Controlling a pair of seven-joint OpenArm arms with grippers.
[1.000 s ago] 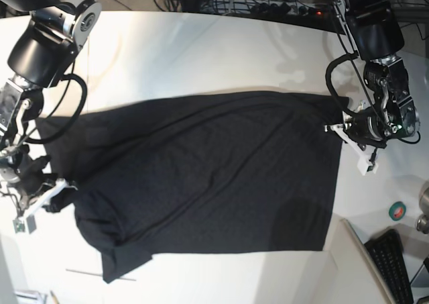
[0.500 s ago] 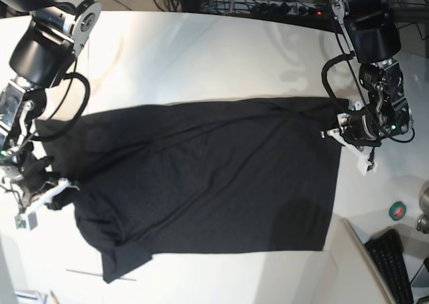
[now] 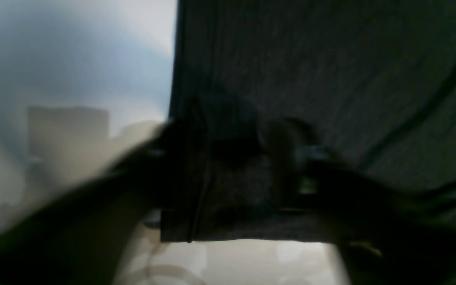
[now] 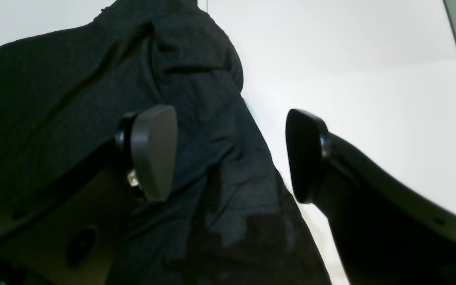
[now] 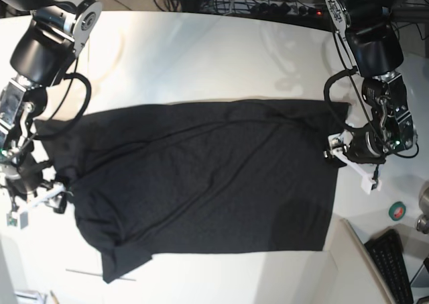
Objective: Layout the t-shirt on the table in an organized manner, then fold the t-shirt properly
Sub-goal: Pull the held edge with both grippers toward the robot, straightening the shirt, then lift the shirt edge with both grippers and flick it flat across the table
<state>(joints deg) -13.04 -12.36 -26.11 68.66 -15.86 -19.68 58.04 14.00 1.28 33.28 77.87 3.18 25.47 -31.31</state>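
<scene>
Black t-shirt (image 5: 201, 176) on table (image 5: 201, 56)

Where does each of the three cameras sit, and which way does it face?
Base: overhead, facing down on the table and the spread t-shirt; both arms show, the left claw at the shirt's right edge, the right claw at its left edge.
Left wrist: on the left arm, close to a t-shirt corner; blurred, the claw over the cloth.
Right wrist: on the right arm, facing down; its open claw above t-shirt and table.
Shared: all three show the black t-shirt on the table.
</scene>
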